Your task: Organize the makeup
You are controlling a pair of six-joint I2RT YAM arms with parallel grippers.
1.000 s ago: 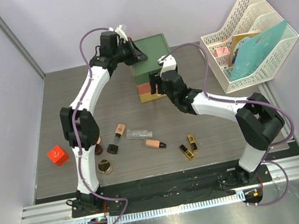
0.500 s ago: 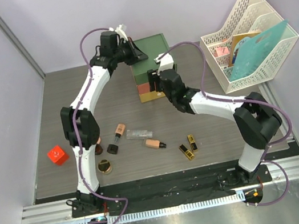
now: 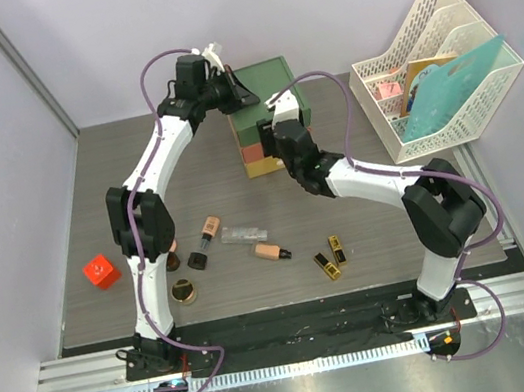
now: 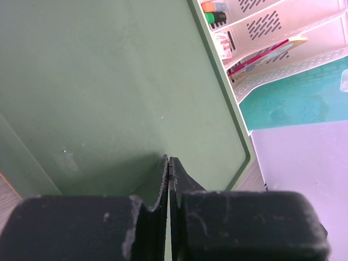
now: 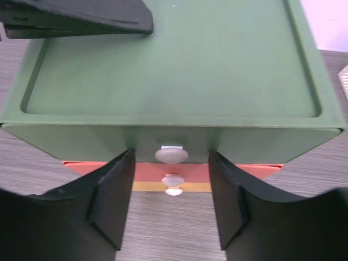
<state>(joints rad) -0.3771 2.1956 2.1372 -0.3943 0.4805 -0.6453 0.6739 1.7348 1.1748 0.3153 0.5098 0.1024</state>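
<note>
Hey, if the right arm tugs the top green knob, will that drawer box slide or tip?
Probably light: the drawer box looks like small plastic, so it may slide toward the right gripper. The shut left gripper over its top could steady it; contact unclear.

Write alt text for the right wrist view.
The right tool, open, straddles the white knob of the green top drawer without touching it. An orange drawer with its own knob shows below; the left tool, shut, sits over the drawer box top at upper left.
</note>
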